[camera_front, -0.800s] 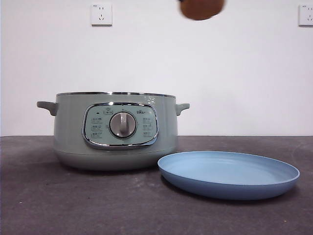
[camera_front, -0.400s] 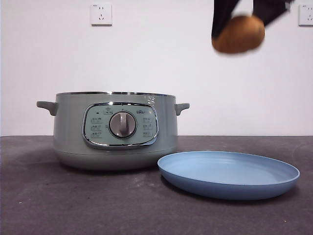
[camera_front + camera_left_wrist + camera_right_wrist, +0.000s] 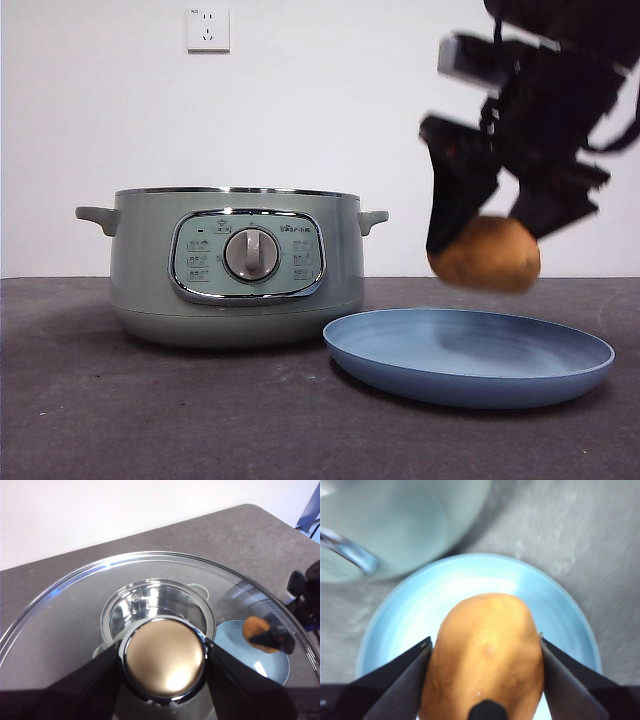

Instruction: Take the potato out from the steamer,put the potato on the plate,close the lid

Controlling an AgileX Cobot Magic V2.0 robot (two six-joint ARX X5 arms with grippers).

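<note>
My right gripper [image 3: 487, 235] is shut on the orange-brown potato [image 3: 485, 254] and holds it just above the light-blue plate [image 3: 468, 354]. In the right wrist view the potato [image 3: 487, 655] sits between the jaws over the plate [image 3: 415, 610]. The sage-green steamer [image 3: 235, 265] stands open at the left; its steel inside [image 3: 157, 605] shows in the left wrist view. My left gripper [image 3: 164, 660] is shut on the knob of the glass lid [image 3: 65, 615] and holds it high above the steamer. The left wrist view also shows the potato [image 3: 256, 628] and the plate [image 3: 272, 665] through the glass.
The dark grey table [image 3: 150, 410] runs to a white wall with two sockets [image 3: 207, 28]. The plate lies right beside the steamer's right side.
My right gripper has come down and a little to the right with the potato, from the top edge of the front view to just above the plate.
</note>
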